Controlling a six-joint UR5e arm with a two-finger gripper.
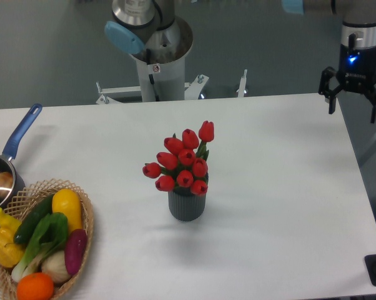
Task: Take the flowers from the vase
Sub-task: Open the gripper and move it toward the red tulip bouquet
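Observation:
The flowers (184,160), a bunch of red closed tulip heads with some green leaves, stand upright in the vase (187,205), a small dark grey ribbed cylinder near the middle of the white table. My gripper (353,103) hangs far off at the table's back right corner, above the edge. Its black fingers are spread wide apart with nothing between them, so it is open. It is well away from the flowers, up and to the right of them.
A wicker basket (82,247) with colourful vegetables sits at the front left. Behind it a blue-handled metal saucepan (4,178) lies at the left edge. The arm's base column (155,62) stands behind the table. The table's right edge (363,187) runs below the gripper.

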